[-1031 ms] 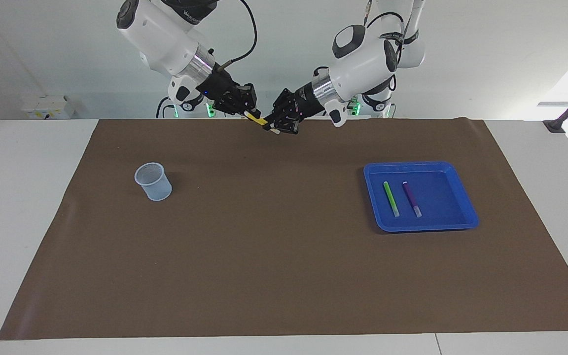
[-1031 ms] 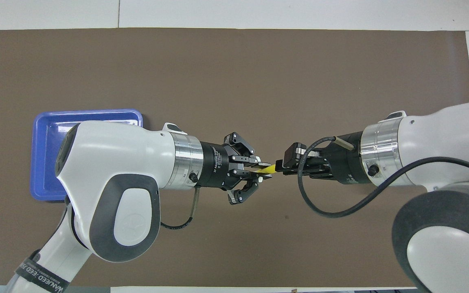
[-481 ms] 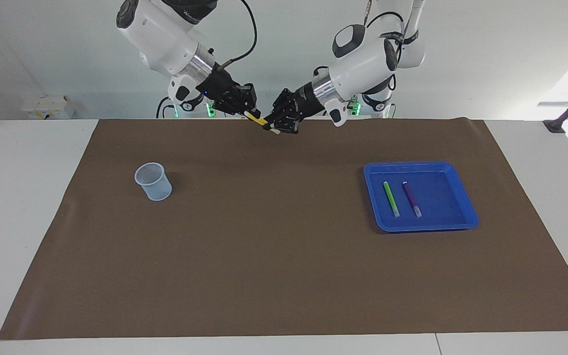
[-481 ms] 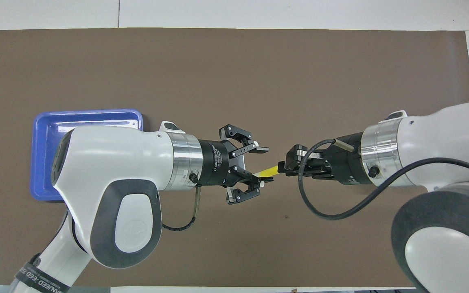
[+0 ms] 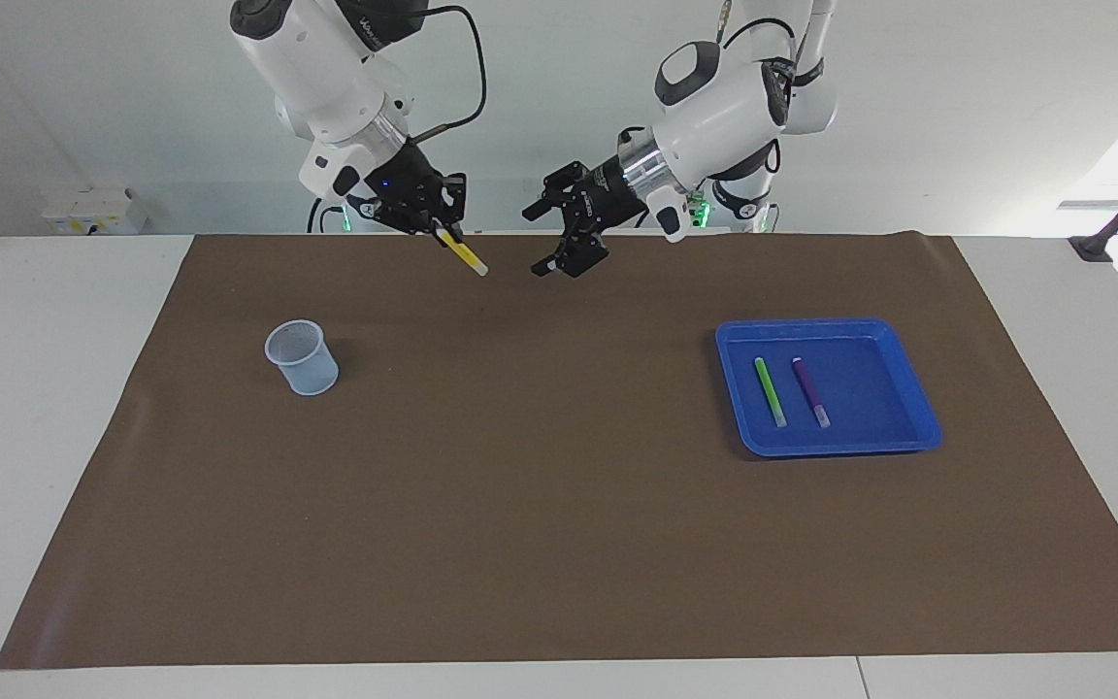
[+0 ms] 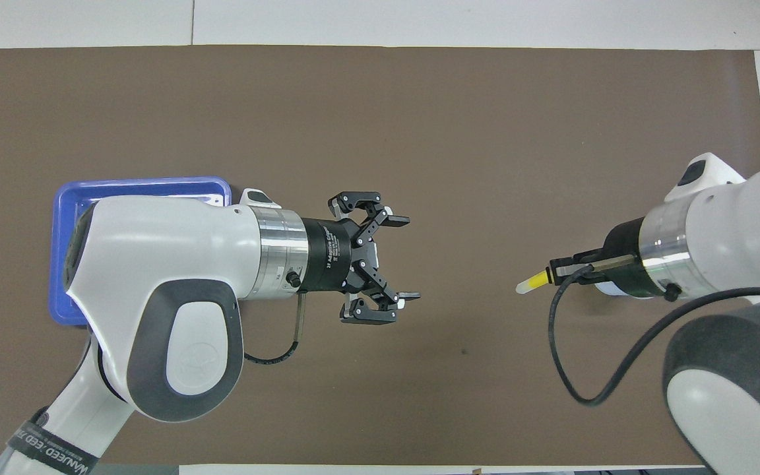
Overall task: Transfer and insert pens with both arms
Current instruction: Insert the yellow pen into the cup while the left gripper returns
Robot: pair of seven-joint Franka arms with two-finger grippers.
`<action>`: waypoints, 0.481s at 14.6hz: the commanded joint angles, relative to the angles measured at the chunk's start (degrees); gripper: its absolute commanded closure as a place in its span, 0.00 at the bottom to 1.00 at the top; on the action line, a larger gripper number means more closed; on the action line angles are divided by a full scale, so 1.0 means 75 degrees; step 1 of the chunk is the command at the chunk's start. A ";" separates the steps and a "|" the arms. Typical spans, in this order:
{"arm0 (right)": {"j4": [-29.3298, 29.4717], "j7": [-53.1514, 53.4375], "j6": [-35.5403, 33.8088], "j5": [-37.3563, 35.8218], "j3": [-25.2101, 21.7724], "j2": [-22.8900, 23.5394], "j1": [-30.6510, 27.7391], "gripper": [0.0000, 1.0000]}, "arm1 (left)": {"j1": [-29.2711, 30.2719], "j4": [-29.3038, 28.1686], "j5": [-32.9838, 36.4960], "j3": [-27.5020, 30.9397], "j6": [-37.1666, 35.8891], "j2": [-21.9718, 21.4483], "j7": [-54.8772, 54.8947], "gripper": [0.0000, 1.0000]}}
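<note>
My right gripper [image 5: 443,230] is shut on the yellow pen [image 5: 464,255] and holds it in the air, whitish cap end pointing down, over the mat's right half. In the overhead view the right gripper [image 6: 557,272] shows the yellow pen [image 6: 530,283] sticking out of it. My left gripper [image 5: 538,243] is open and empty; it also shows in the overhead view [image 6: 408,258]. The green pen [image 5: 770,391] and purple pen [image 5: 810,391] lie side by side in the blue tray [image 5: 831,442].
A translucent cup [image 5: 303,358] stands upright on the brown mat [image 5: 520,485] toward the right arm's end. The blue tray [image 6: 63,264] sits toward the left arm's end, mostly covered by the left arm in the overhead view.
The left gripper opened and let go of the yellow pen. The right gripper took the pen away toward its own end of the table and tilted it downward. The two grippers have drawn apart.
</note>
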 commanded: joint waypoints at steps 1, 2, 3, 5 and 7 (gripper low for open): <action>-0.0058 -0.1504 -0.0119 -0.0534 0.0039 -0.0042 -0.1029 1.00 | 0.0530 -0.0235 0.0914 0.0034 -0.0678 -0.0300 0.0226 0.00; -0.0104 -0.1939 -0.0143 -0.0780 0.0039 -0.0031 -0.1300 1.00 | 0.0729 -0.0223 0.1313 0.0045 -0.0865 -0.0300 0.0238 0.00; -0.0232 -0.2233 -0.0120 -0.0875 0.0039 -0.0031 -0.1558 1.00 | 0.1021 -0.0211 0.1746 0.0045 -0.1099 -0.0288 0.0308 0.00; -0.0502 -0.2551 0.0078 -0.1098 0.0051 -0.0031 -0.1817 1.00 | 0.1408 -0.0188 0.2473 0.0045 -0.1416 -0.0288 0.0716 0.00; -0.0841 -0.2588 0.0290 -0.1320 0.0051 -0.0066 -0.1841 1.00 | 0.2063 -0.0211 0.2781 0.0057 -0.2036 -0.0346 0.1767 0.00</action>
